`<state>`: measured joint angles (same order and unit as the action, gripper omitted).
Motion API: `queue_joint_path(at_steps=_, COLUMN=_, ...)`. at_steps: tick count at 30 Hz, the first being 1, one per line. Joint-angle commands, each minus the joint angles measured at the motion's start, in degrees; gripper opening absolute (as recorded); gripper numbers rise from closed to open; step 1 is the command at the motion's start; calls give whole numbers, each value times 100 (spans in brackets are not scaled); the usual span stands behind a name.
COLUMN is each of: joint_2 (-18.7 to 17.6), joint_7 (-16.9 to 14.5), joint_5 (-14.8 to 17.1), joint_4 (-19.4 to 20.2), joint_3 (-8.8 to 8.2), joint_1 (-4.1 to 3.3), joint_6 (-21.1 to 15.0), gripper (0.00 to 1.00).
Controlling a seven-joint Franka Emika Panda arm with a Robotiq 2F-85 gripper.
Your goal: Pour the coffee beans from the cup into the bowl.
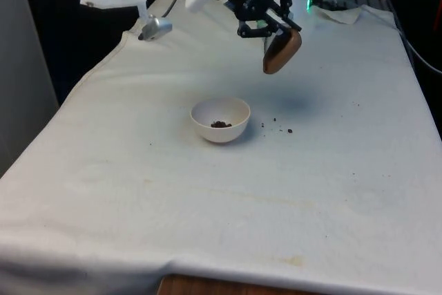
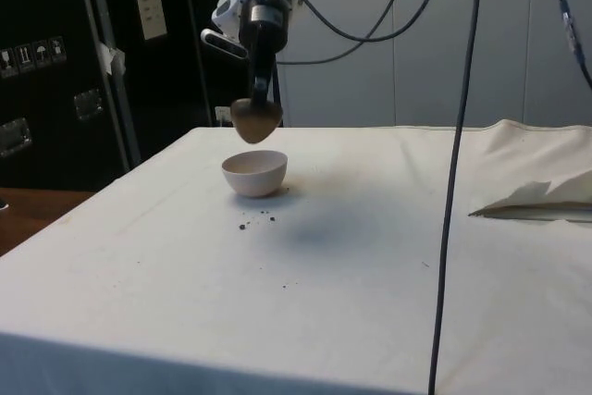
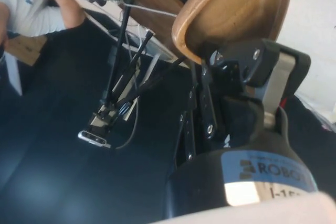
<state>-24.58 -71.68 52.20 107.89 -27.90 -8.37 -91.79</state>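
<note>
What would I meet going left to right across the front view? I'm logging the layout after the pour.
White bowl with beans in it → spilled beans on the cloth → brown cup, tipped and held in the air by the tool.

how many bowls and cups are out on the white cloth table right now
2. One small white round bowl stands on the cloth near the table's middle, with a few dark coffee beans inside. One brown wooden cup, tipped over, is held in the black gripper above the table.
</note>
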Motion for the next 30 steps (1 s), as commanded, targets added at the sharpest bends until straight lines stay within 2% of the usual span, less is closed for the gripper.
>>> queue_joint_path(at_steps=1, joint_2=86, joint_7=40, joint_5=-63, joint_4=97, joint_3=-6, joint_1=-69, joint_6=-195, gripper=0)
queue_joint_path(at_steps=2, joint_2=109, joint_7=46, joint_5=-92, joint_4=126, joint_3=23, joint_1=-69, joint_6=-241, gripper=0)
queue_joint_path(at_steps=3, joint_2=46, joint_7=6, joint_5=-52, joint_4=57, joint_3=57, joint_1=0, joint_6=-92, gripper=0)
queue_joint_path(at_steps=4, joint_2=126, joint_7=57, joint_5=-115, joint_4=149, joint_3=52, joint_1=-74, joint_6=-286, gripper=0)
queue_joint_path(at_steps=13, joint_2=298, joint_7=149, joint_5=-327, joint_4=332, joint_3=327, joint_1=-63, joint_6=-699, gripper=0)
queue_joint_path(at_steps=14, joint_2=241, joint_7=97, joint_5=-292, joint_4=269, joint_3=361, joint_1=6, joint_6=-567, gripper=0)
queue_joint_path(at_steps=15, joint_2=315, joint_7=166, joint_5=-344, joint_4=344, joint_3=350, joint_1=-69, joint_6=-739, gripper=0)
queue_joint_path(at_steps=22, joint_2=413, joint_7=332, joint_5=-573, joint_4=435, joint_3=584, joint_1=-57, joint_6=-1060, gripper=0)
queue_joint_path(at_steps=23, joint_2=361, joint_7=258, joint_5=-516, joint_4=378, joint_3=602, joint_1=6, joint_6=-922, gripper=0)
queue_joint_path(at_steps=24, joint_2=418, joint_7=350, joint_5=-596, joint_4=441, joint_3=607, joint_1=-52, joint_6=-1083, gripper=0)
queue_joint_path(at_steps=30, joint_2=435, joint_7=504, joint_5=-768, joint_4=447, joint_3=733, joint_1=-57, joint_6=-1238, gripper=0)
